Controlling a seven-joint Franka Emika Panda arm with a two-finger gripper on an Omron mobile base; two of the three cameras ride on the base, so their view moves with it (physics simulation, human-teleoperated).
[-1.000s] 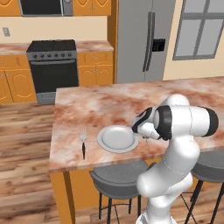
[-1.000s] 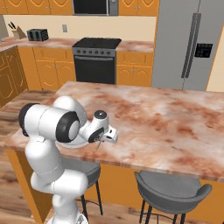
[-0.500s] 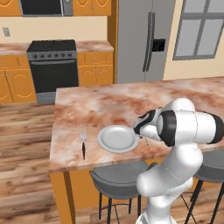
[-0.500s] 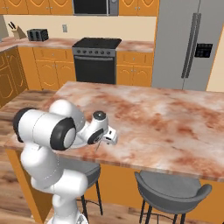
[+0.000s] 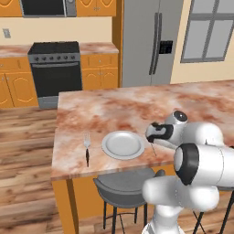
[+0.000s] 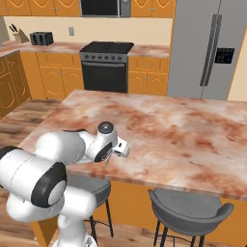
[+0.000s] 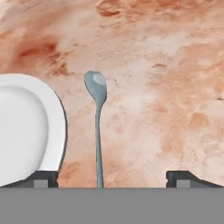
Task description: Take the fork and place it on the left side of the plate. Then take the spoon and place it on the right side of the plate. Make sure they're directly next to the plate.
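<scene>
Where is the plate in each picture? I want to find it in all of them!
Left base view: the plate lies near the counter's front edge, between the fork and the robot's hand.
Right base view: I can't make it out.
Hand view: the plate sits at the left edge.
Shared landmark: the spoon beside it, a thin line by the plate's right rim.

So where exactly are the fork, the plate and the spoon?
fork [image 5: 87,147]: left base view, where tines meet black handle.
plate [image 5: 123,145]: left base view, bare centre.
spoon [image 7: 99,131]: hand view, upper handle below the bowl.
</scene>
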